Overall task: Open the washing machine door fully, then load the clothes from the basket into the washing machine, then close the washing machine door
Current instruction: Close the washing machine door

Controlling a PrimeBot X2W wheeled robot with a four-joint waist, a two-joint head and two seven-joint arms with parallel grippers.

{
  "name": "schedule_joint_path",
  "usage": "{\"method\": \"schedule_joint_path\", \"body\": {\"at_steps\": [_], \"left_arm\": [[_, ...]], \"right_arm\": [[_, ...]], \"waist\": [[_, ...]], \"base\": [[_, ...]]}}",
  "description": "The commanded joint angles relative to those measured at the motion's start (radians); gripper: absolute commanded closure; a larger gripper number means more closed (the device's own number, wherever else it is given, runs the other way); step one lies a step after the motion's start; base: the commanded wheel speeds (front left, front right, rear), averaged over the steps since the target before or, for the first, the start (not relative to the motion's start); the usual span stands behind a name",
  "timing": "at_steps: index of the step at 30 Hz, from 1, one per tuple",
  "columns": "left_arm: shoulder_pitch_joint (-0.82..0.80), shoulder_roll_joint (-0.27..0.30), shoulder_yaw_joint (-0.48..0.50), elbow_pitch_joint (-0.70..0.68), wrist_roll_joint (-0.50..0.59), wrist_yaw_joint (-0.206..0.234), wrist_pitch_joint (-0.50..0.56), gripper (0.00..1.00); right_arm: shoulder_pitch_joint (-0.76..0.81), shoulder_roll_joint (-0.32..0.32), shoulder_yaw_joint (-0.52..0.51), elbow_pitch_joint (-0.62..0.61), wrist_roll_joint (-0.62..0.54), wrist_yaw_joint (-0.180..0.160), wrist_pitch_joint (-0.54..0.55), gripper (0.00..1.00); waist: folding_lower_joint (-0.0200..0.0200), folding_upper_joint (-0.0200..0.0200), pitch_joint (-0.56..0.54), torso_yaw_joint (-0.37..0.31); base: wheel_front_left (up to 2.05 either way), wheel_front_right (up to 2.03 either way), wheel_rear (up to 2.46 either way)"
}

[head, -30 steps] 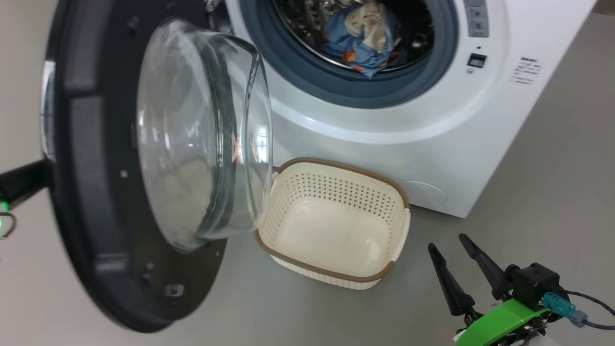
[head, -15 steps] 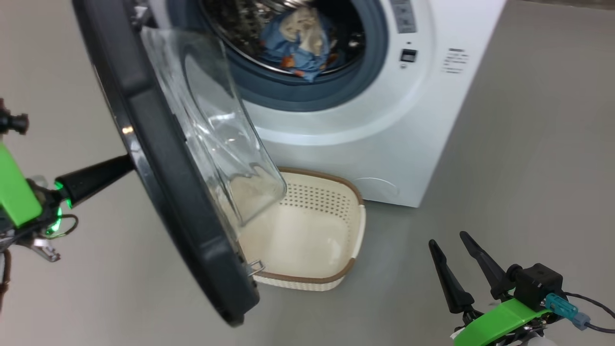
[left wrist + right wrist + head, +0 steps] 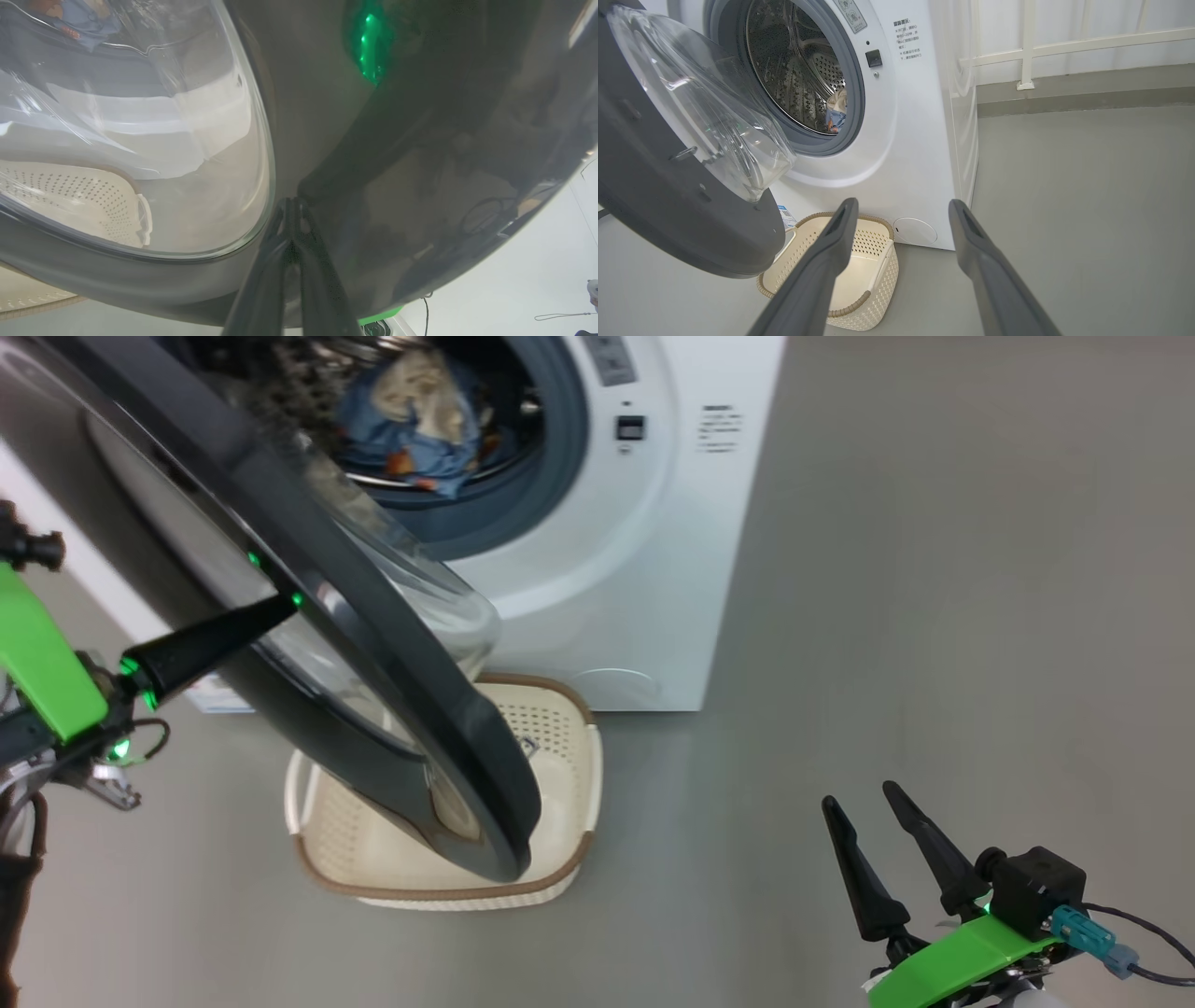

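Door [image 3: 467,775] stands part-way between open and shut and crosses the head view on a slant; its top is cut off by the frame. It hides the left half of the drum mouth and the middle of the basket [image 3: 586,775]. The door has a wide glossy black rim and a clear bulging glass bowl, and it blurs in this view. Left end effector [image 3: 289,604]: fingers together, with the dark tapered tip against the door's outer face. In the left wrist view the two fingers [image 3: 261,289] meet in a point on the black rim [image 3: 420,140]. A green glow reflects above them, and whether they press or only touch is hard to tell. Through the glass, distorted, show the basket wall [image 3: 70,200] and a smear of blue cloth. Right end effector [image 3: 857,793] is low, well apart from the machine, with its fingers spread and holding nothing; the right wrist view shows the gap [image 3: 902,203]. Clothes [image 3: 411,420] are blue with beige lining, crumpled in the steel perforated drum and partly hidden by the gasket [image 3: 837,112]. The basket is cream perforated plastic with a brown rim. It sits on the grey floor [image 3: 887,616] just before the white washing machine [image 3: 635,569], and what shows of its inside is bare.
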Motion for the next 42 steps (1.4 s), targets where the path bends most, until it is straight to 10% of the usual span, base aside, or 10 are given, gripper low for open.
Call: {"method": "schedule_joint_path", "body": {"at_steps": [1, 28, 32, 34, 42], "left_arm": [[-0.066, 0.04, 0.043, -0.014, 0.005, -0.004, -0.014, 1.0], [0.158, 0.099, 0.068, -0.034, 0.053, -0.004, -0.207, 1.0], [0.251, 0.102, 0.07, -0.057, 0.063, -0.004, -0.277, 0.57], [0.298, 0.105, 0.072, -0.056, 0.073, -0.004, -0.317, 0.02], [0.449, 0.11, 0.06, -0.057, 0.132, -0.004, -0.522, 0.0]], "right_arm": [[-0.013, 0.006, 0.017, -0.029, -0.011, 0.002, -0.012, 0.0], [0.023, 0.0, 0.007, -0.025, -0.005, 0.002, -0.012, 0.0], [0.029, -0.004, 0.01, -0.024, -0.002, 0.002, -0.012, 0.0], [0.032, -0.007, 0.01, -0.024, 0.0, 0.002, -0.012, 0.0], [0.048, -0.015, -0.006, -0.03, 0.0, 0.002, -0.012, 0.0]], "waist": [[0.0, 0.0, 0.02, -0.064], [0.0, 0.0, -0.041, -0.038], [0.0, 0.0, -0.053, -0.037], [0.0, 0.0, -0.056, -0.04], [0.0, 0.0, -0.063, -0.06]], "base": [[0.0, 0.0, 0.0], [0.0, 0.0, 0.0], [0.0, 0.0, 0.0], [0.0, 0.0, 0.0], [0.0, 0.0, 0.0]]}}
